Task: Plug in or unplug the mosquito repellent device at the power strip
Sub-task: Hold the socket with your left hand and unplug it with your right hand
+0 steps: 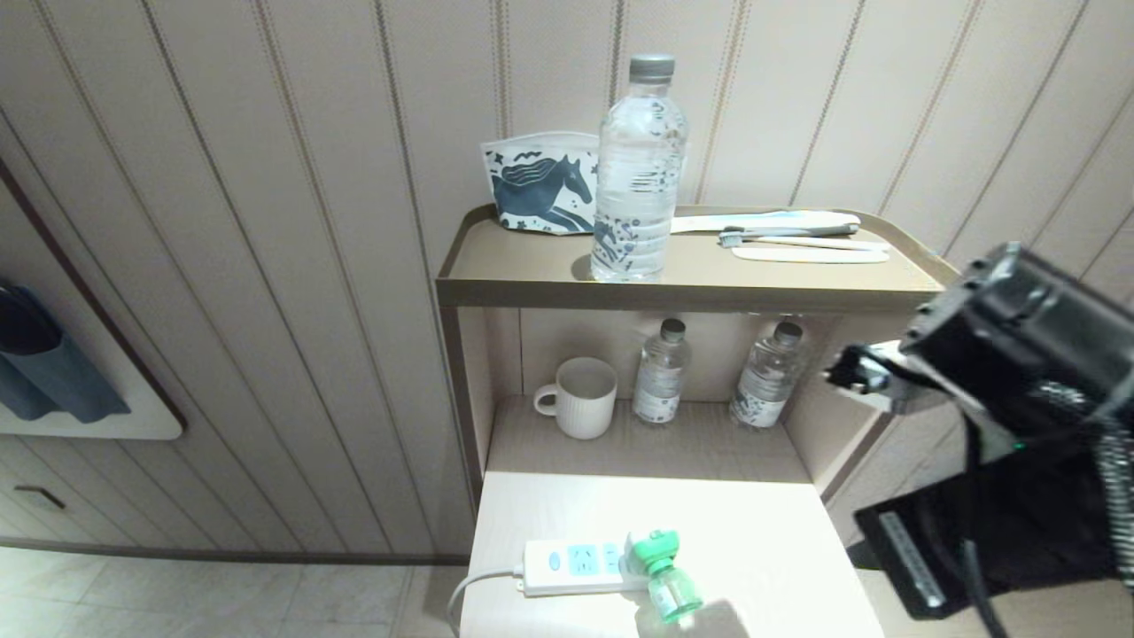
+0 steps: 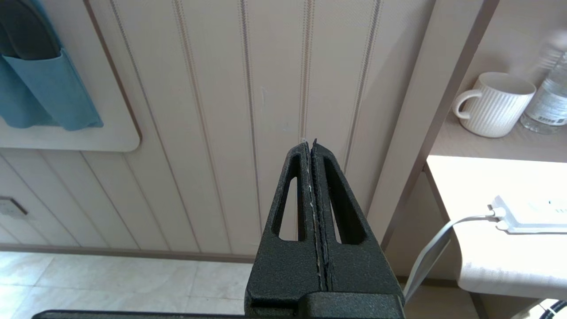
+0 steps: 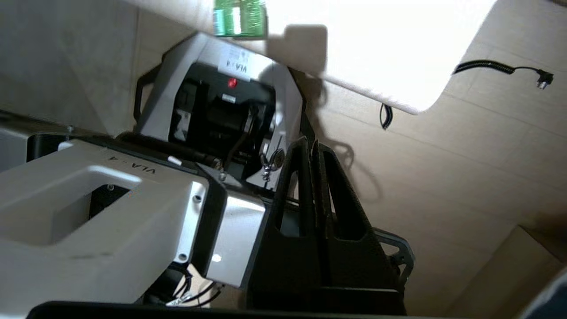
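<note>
White desk [image 1: 753, 549] holds the mosquito repellent device [image 1: 660, 571] — small, light, smooth; grab its green top. Right pincer [image 3: 312, 146] shut, empty.

three clear water bottles: one large on the top shelf [image 1: 640, 173], two small in the niche below [image 1: 662, 372] [image 1: 767, 376]. one white ribbed mug [image 1: 580, 396], one horse-print pouch [image 1: 540, 183], one toothbrush [image 1: 784, 233], two flat white packets or sticks beside it, exact kind unclear [image 1: 766, 219] [image 1: 811, 255]. one white power strip [image 1: 576, 567] with one cord [image 1: 469, 592] and one green mosquito repellent device [image 1: 664, 576] at its end; one blue hanging pocket on the wall [image 1: 44, 372]; two black grippers, left [image 2: 311, 146] and right [image 3: 310, 146].
</note>
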